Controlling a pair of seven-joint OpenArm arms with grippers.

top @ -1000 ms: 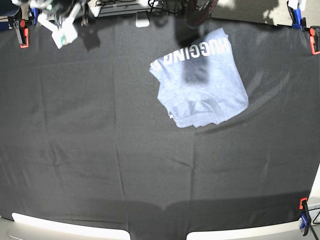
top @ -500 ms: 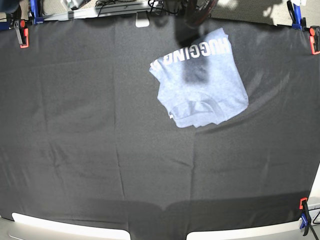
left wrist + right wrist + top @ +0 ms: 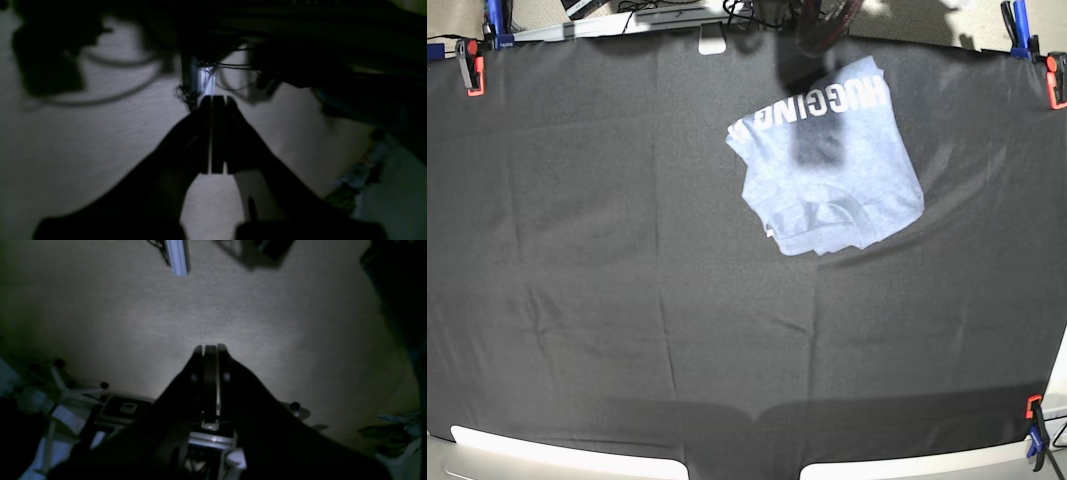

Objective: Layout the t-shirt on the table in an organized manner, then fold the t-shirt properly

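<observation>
- The light blue-grey cotton t-shirt (image 3: 832,170), folded into a compact shape with white block lettering along its far edge, lies near the far right of the bench (image 3: 607,300), which is covered in black cloth.
- Orange-and-blue clamps (image 3: 471,62) pin the cloth at the corners.
- The left fingers (image 3: 213,100) are pressed together, holding nothing, over pale carpet.
- The right fingers (image 3: 210,348) are likewise closed and empty.

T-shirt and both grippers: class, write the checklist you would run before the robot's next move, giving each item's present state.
1. t-shirt lies folded on the table: ok.
2. White lettering visible along its far edge: ok.
3. left gripper shut, holding nothing: ok.
4. right gripper shut, holding nothing: ok.
5. Fold edges neatly aligned: cannot tell.
6. Both arms off the cloth in the base view: ok.
</observation>
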